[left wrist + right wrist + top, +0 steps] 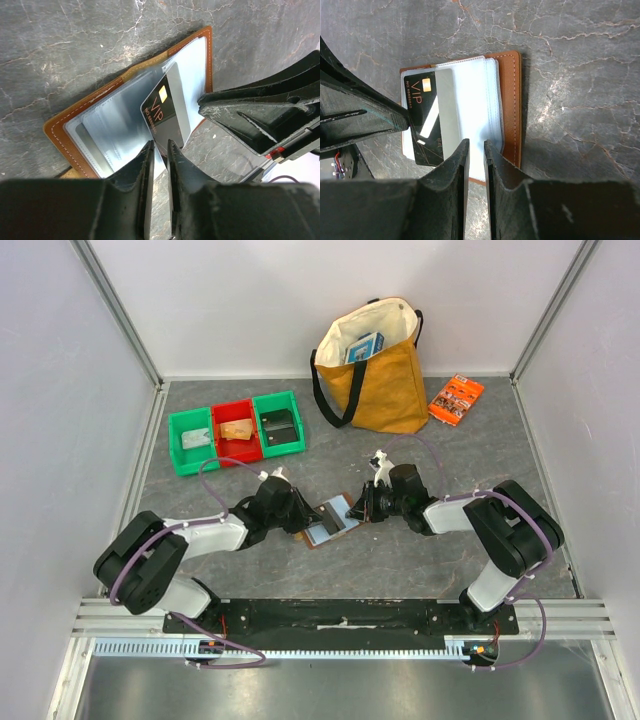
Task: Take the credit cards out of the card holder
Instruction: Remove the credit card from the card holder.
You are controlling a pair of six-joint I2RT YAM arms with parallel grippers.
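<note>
The brown card holder lies open on the grey table between my two grippers, its pale clear pockets facing up. A black credit card marked VIP sticks halfway out of a pocket, with a grey card beside it. My left gripper is open by a narrow gap, with its tips at the black card's lower corner and the card's edge and a pale pocket showing between them. My right gripper is also narrowly open, its tips over the pocket pages at the holder's opposite edge.
A yellow tote bag stands at the back with an orange packet to its right. Green and red bins sit at the back left. White walls close in both sides.
</note>
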